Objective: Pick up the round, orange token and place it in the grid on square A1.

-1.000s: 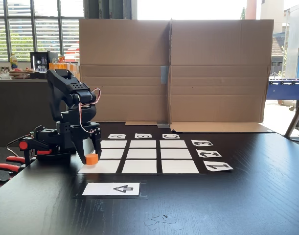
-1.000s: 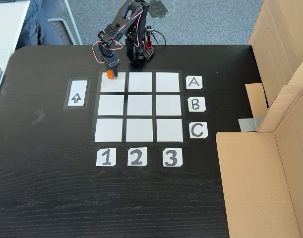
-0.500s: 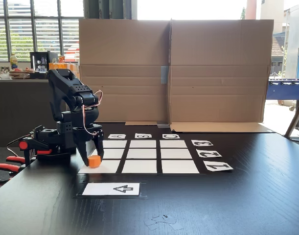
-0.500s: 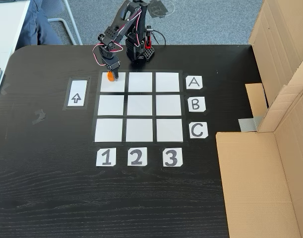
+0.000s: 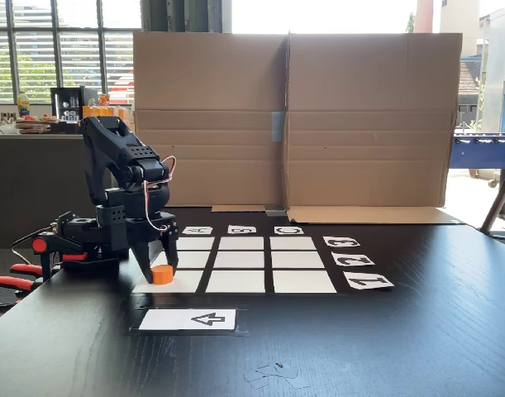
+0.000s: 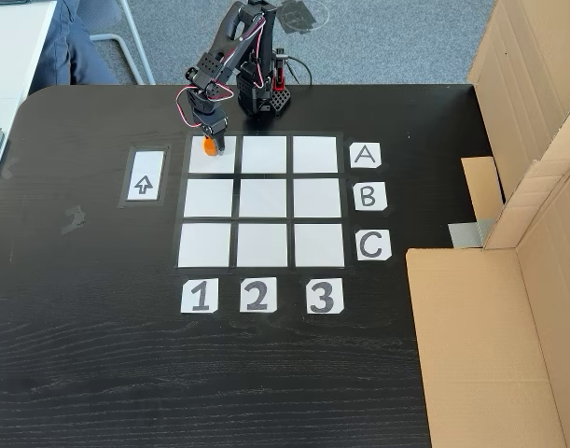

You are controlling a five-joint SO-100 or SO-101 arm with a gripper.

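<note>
The gripper (image 5: 159, 266) straddles the orange token (image 5: 161, 274), which now sits lower than a second ago, looking as if it rests on, or just above, square A1 (image 5: 179, 281); half a second back it still hung a little clear of the paper. In the high fixed view the token (image 6: 209, 146) has crept from the outer rim of square A1 (image 6: 216, 159) to just inside it, near the table edge where the arm's base stands, beside the corner of the grid (image 6: 262, 199) that lines up with the A card (image 6: 365, 155) and the 1 card (image 6: 200, 296). The jaws stand narrow, one finger on each side of the token, and they appear to be holding it; whether the grip has begun to slacken cannot be told. That lowering suggests the carry is over and the placement nearly done: what remains, by my judgement, is letting go and lifting straight off. The arrow card (image 6: 145, 176) lies just beside the square, untouched.
</note>
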